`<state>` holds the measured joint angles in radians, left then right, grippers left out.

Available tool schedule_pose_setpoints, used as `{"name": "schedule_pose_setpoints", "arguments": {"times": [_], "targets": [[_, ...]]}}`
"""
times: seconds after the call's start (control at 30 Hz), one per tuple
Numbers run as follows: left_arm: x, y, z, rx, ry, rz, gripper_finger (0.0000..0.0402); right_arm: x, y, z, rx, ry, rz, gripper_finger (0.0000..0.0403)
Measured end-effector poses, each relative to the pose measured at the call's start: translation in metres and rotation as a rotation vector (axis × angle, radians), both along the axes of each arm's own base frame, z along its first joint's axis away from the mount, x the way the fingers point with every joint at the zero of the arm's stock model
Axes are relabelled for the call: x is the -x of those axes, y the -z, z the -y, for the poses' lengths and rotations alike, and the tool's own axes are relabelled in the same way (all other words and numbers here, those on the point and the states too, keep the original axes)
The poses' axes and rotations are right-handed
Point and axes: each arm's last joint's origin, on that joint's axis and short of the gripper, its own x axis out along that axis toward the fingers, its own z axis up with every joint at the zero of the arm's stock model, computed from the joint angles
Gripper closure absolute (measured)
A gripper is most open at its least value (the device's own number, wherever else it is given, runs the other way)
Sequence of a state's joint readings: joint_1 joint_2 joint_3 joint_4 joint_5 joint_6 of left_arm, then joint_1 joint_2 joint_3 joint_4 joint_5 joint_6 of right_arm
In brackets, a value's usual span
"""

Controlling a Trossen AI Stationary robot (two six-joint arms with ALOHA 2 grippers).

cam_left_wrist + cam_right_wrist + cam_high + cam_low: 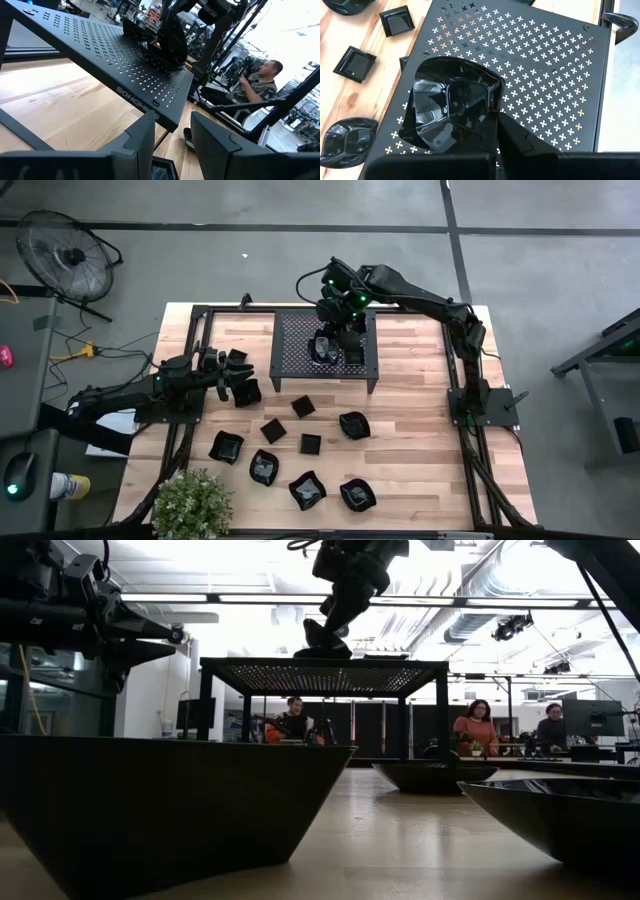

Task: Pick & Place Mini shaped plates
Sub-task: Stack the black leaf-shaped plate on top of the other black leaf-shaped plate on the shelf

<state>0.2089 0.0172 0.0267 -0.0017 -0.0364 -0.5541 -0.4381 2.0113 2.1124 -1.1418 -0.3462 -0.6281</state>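
While one wavy-rimmed mini plate (451, 107) sits pinched at its rim in the closed right end effector (327, 345), it rests on the perforated black rack (535, 75), tilted so its glossy inside faces the right wrist camera. In the high view this plate (322, 348) lies near the rack's left half, and the rack (365, 330) stands at the far middle of the wooden surface (420, 460).

The left end effector (236, 377), whose fingers (145, 142) stand part-way apart, is empty, just left of the rack and above the surface.

Other mini plates lie loose on the surface in front of the rack: square ones (303, 407) nearer the middle, wavy ones (357, 495) toward the near edge. From the low view two dishes (160, 805) loom close to the lens.

A potted plant (192, 505) stands at the near left corner, and people (477, 727) sit at desks in the room behind
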Motion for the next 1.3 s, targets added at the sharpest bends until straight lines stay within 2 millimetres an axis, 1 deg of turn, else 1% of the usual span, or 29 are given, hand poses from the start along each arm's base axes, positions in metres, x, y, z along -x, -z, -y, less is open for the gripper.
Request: {"name": "schedule_pose_setpoints", "arguments": {"times": [0.63,1.07,1.3], "targets": [[0.0,-0.0001,0.0,0.0,0.0,0.0,0.0277,-0.0002,-0.0001,-0.0001,0.006,-0.006,0.002,0.0403],[0.0,0.0,0.0,0.0,0.0,0.0,0.0277,0.0001,0.0002,0.0013,0.1,-0.06,-0.007,0.0402],[0.0,0.0001,0.0,0.0,0.0,0.0,0.0277,0.0001,0.0003,0.0015,0.11,-0.065,-0.008,0.0386]]}}
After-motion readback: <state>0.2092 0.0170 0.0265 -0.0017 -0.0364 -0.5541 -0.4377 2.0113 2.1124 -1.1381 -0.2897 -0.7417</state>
